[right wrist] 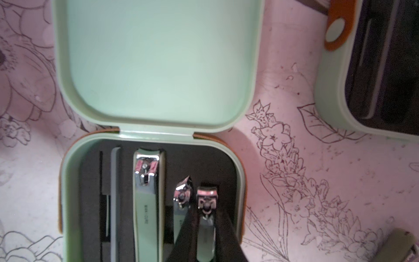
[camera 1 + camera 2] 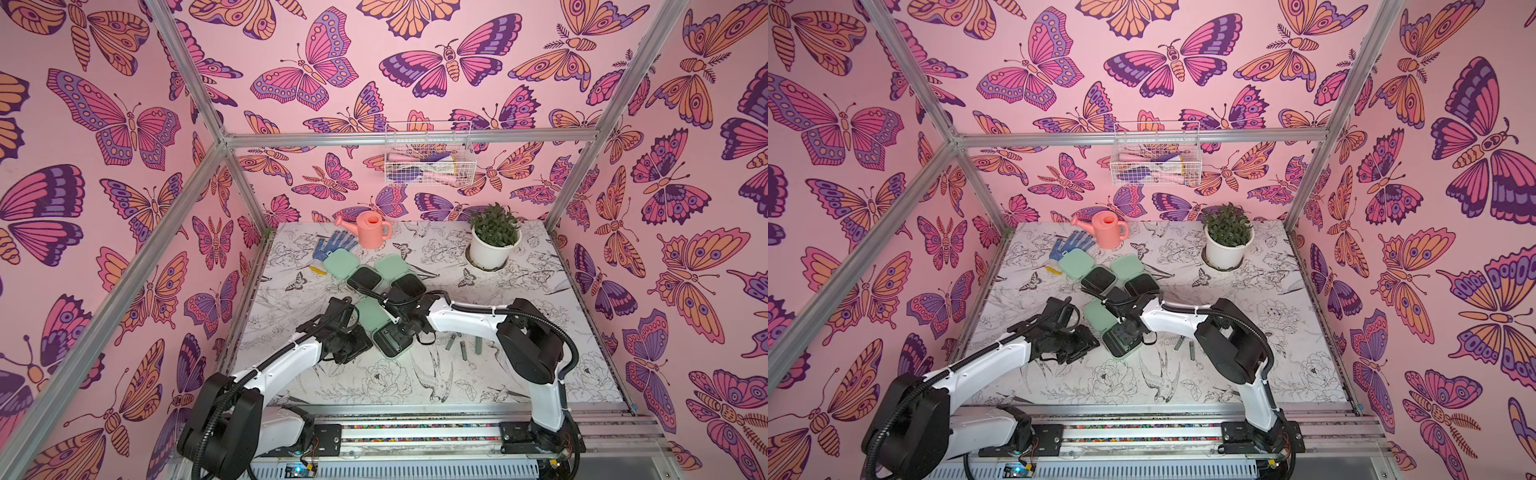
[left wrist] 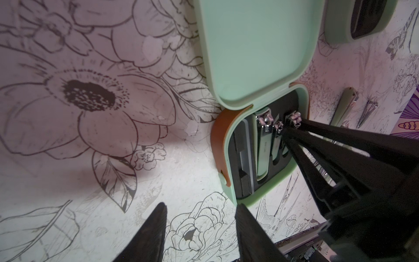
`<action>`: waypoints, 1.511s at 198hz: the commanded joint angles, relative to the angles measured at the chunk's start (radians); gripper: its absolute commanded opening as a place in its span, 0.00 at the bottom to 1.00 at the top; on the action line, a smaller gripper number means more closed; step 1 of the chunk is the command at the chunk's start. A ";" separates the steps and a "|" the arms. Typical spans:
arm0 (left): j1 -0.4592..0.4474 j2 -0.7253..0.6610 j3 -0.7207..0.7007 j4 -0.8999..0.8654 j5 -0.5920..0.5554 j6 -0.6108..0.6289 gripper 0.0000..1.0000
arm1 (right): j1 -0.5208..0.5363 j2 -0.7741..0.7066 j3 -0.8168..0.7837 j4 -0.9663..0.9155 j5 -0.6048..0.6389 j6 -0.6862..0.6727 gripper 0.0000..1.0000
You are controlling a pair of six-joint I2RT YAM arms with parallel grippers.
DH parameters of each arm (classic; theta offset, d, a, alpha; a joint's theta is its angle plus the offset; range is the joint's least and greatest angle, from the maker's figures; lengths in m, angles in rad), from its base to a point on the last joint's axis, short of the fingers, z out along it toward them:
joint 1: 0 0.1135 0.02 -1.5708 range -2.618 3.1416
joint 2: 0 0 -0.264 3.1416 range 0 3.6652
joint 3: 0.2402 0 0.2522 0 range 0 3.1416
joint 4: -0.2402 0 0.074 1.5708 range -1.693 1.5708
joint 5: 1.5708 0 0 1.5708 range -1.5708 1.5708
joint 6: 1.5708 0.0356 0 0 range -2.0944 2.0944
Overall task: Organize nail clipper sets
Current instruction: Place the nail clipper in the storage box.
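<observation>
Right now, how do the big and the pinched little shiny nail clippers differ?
The large green, chrome-headed clipper is longer and wider than the small chrome-headed clipper. The large one lies free in the black tray; the right gripper pinches the small one. Both face the hinge.

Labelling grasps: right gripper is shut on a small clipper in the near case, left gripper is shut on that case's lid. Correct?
Not the left gripper: the left wrist view shows its jaws open and empty near the case. The right gripper is shut on the small clipper, as stated.
</observation>
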 commanded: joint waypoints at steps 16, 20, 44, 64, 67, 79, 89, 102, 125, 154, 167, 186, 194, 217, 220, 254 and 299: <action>0.009 0.009 -0.015 0.002 0.000 0.002 0.52 | 0.008 0.028 -0.025 -0.070 -0.002 0.041 0.08; 0.009 0.009 -0.015 0.002 0.000 0.001 0.52 | 0.008 0.027 -0.025 -0.070 -0.002 0.042 0.08; 0.009 0.009 -0.016 0.002 0.001 0.003 0.52 | 0.008 0.042 -0.019 -0.082 -0.003 0.042 0.08; 0.009 0.009 -0.017 0.002 -0.001 0.002 0.52 | 0.008 0.052 -0.013 -0.091 -0.007 0.040 0.09; 0.009 0.009 -0.018 0.002 -0.001 0.001 0.52 | 0.008 0.054 -0.013 -0.093 -0.007 0.040 0.09; 0.009 0.009 -0.018 0.002 -0.001 0.001 0.52 | 0.008 0.061 -0.008 -0.100 -0.005 0.042 0.09; 0.009 0.009 -0.018 0.003 0.000 0.001 0.52 | 0.008 0.069 -0.002 -0.108 -0.001 0.043 0.09; 0.009 0.009 -0.017 0.002 0.000 0.002 0.52 | 0.008 0.082 0.006 -0.114 0.001 0.048 0.09; 0.009 0.009 -0.015 0.003 -0.001 0.001 0.52 | 0.008 0.095 0.019 -0.119 0.005 0.057 0.10; 0.009 0.009 -0.017 0.003 0.000 0.001 0.52 | 0.008 0.098 0.028 -0.125 0.008 0.060 0.11; 0.009 0.009 -0.017 0.002 0.001 0.001 0.52 | 0.008 0.096 0.032 -0.130 0.010 0.059 0.12; 0.009 0.009 -0.015 0.002 0.001 0.001 0.52 | 0.008 0.089 0.036 -0.133 0.010 0.058 0.13; 0.009 0.009 -0.016 0.002 0.002 0.001 0.51 | 0.008 0.086 0.038 -0.135 0.010 0.056 0.14; 0.009 0.009 -0.016 0.002 0.002 0.001 0.51 | 0.008 0.082 0.045 -0.138 0.006 0.053 0.18; 0.009 0.009 -0.015 0.002 0.002 0.001 0.51 | 0.008 0.082 0.045 -0.138 0.006 0.053 0.18; 0.009 0.009 -0.014 0.002 0.004 0.002 0.51 | 0.008 0.082 0.055 -0.144 0.004 0.051 0.22; 0.009 0.009 -0.012 0.002 0.004 0.003 0.51 | 0.008 0.078 0.065 -0.141 -0.011 0.049 0.24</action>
